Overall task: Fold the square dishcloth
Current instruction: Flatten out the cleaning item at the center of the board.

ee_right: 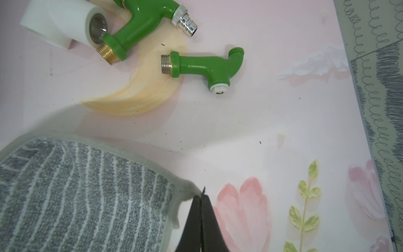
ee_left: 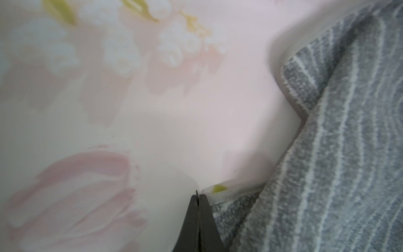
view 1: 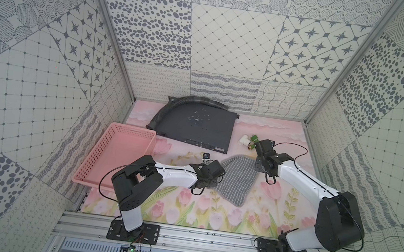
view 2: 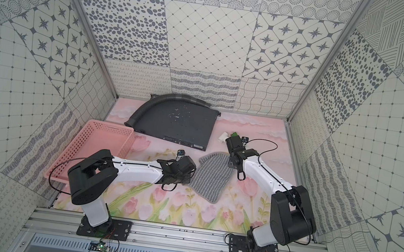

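Note:
The square dishcloth [view 1: 237,183] [view 2: 211,178], grey with thin whitish stripes, lies on the flowered mat between both arms. My left gripper [view 1: 210,184] [view 2: 185,180] is at the cloth's left edge. In the left wrist view its jaws [ee_left: 198,195] are shut, and the dishcloth [ee_left: 340,152] rises beside them with its pale hem running to the tip. My right gripper [view 1: 257,169] [view 2: 230,165] is at the far right corner. In the right wrist view its jaws [ee_right: 201,195] are shut on the corner hem of the dishcloth [ee_right: 87,189], which is drawn up to the tip.
A pink basket [view 1: 114,157] stands at the left. A dark flat metal box [view 1: 195,128] with a corrugated hose [view 1: 171,109] lies at the back. Two green taps [ee_right: 205,65] [ee_right: 141,28] and a white pipe fitting [ee_right: 58,24] lie beyond the right gripper. The patterned wall [ee_right: 381,87] is close.

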You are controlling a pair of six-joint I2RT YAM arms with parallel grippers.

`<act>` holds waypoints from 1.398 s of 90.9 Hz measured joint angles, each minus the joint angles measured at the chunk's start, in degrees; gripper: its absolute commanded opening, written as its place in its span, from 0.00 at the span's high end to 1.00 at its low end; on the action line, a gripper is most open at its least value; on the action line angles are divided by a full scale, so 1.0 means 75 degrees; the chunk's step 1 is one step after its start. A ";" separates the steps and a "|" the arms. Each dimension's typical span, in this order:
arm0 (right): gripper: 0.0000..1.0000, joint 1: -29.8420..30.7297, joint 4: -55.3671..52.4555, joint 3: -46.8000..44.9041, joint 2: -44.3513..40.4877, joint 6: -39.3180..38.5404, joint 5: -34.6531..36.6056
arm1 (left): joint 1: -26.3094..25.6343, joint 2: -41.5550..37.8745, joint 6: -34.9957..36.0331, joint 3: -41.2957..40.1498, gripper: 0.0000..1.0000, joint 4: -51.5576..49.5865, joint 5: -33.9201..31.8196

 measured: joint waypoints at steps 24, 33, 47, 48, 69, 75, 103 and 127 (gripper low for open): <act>1.00 -0.0038 0.0032 -0.0160 -0.0052 -0.0003 -0.0064 | 0.0201 -0.0877 -0.0382 -0.0621 1.00 -0.0574 -0.0525; 1.00 -0.0087 0.0038 -0.0297 -0.0117 0.0003 -0.0111 | 0.0236 -0.1093 -0.0466 -0.0720 1.00 -0.0711 -0.0711; 0.89 -0.0210 0.0035 -0.0481 -0.0291 0.0006 -0.0402 | 0.0268 -0.1352 -0.0522 -0.0839 1.00 -0.0752 -0.0828; 0.88 -0.0219 0.0038 -0.0487 -0.0294 0.0000 -0.0460 | 0.0271 -0.1364 -0.0525 -0.0854 1.00 -0.0737 -0.0822; 0.55 0.0189 0.0067 -0.0880 -0.0956 0.0105 -0.1250 | 0.0192 -0.1378 -0.0734 -0.1084 1.00 -0.0510 -0.0551; 0.52 0.0399 0.0041 -0.1064 -0.1419 0.0233 -0.1466 | 0.0093 -0.1373 -0.0825 -0.1102 1.00 -0.0501 -0.0513; 0.61 0.2002 -0.0146 -0.1559 -0.2247 0.1265 -0.2052 | -0.0434 -0.1349 -0.1247 -0.1105 1.00 -0.0481 -0.0493; 0.72 0.3075 -0.0128 -0.2127 -0.1626 0.2442 -0.2186 | -0.0813 -0.1352 -0.1603 -0.1166 1.00 -0.0487 -0.0507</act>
